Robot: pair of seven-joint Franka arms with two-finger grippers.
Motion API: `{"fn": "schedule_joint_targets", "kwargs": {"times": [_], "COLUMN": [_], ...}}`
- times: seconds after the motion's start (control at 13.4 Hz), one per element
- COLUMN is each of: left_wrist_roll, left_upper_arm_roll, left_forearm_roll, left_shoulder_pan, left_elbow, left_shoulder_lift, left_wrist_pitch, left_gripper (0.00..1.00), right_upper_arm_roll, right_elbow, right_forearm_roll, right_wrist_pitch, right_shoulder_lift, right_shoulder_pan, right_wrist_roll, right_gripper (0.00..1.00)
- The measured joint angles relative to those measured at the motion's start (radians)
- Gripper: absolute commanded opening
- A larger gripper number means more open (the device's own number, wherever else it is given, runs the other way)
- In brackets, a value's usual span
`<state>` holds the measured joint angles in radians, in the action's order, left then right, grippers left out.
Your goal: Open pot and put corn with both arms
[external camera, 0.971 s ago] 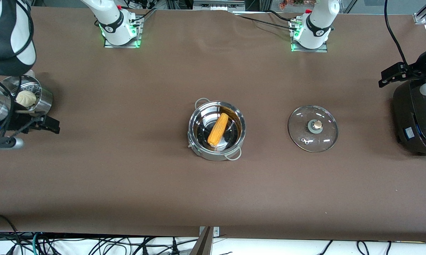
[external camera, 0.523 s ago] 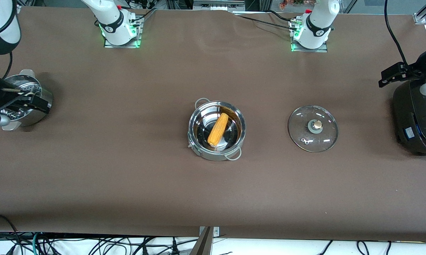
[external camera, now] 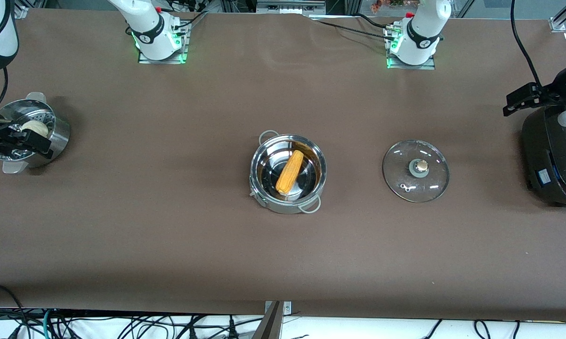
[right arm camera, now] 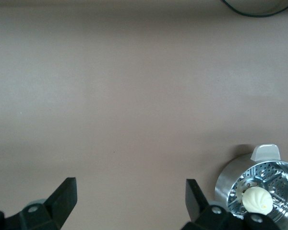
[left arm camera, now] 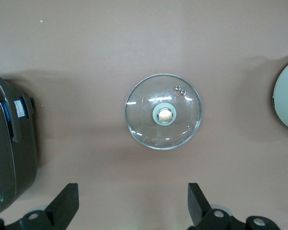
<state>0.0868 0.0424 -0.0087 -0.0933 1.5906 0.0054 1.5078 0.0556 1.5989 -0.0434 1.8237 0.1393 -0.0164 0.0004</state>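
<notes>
Resting diagonally in the shiny round steel pot (external camera: 288,173) at mid-desk, the ridged yellow-orange corn (external camera: 290,172) lies uncovered; the domed glass lid (external camera: 416,171) sits flat beside it. Left gripper (left arm camera: 132,206) hovers above the lid, right gripper (right arm camera: 129,203) by the perforated steamer bowl (external camera: 52,129), fingers apart, empty.

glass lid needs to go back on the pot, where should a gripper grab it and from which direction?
Grip the knob at the centre of the glass lid, coming straight down from above. The lid lies flat on the table, dome up, its rim flush with the cloth, so the raised knob looks like the only part two fingers could close on. The left gripper is open over it.
</notes>
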Motion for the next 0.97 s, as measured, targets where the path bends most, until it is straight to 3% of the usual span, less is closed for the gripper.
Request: {"fn": "schedule_joint_targets", "kwargs": {"times": [0.97], "left_wrist_roll": [0.0], "left_upper_arm_roll": [0.0], "left_forearm_roll": [0.0], "left_shoulder_pan": [0.0], "left_elbow": [0.0], "left_shoulder_lift": [0.0], "left_wrist_pitch": [0.0], "left_gripper": [1.0], "right_upper_arm_roll": [-0.002], "right_elbow": [-0.006], "right_forearm_roll": [0.001], "right_wrist_pitch": [-0.127], "right_shoulder_lift": [-0.06], "right_shoulder_pan": [0.027], "right_wrist_roll": [-0.043], "right_gripper": [1.0]}}
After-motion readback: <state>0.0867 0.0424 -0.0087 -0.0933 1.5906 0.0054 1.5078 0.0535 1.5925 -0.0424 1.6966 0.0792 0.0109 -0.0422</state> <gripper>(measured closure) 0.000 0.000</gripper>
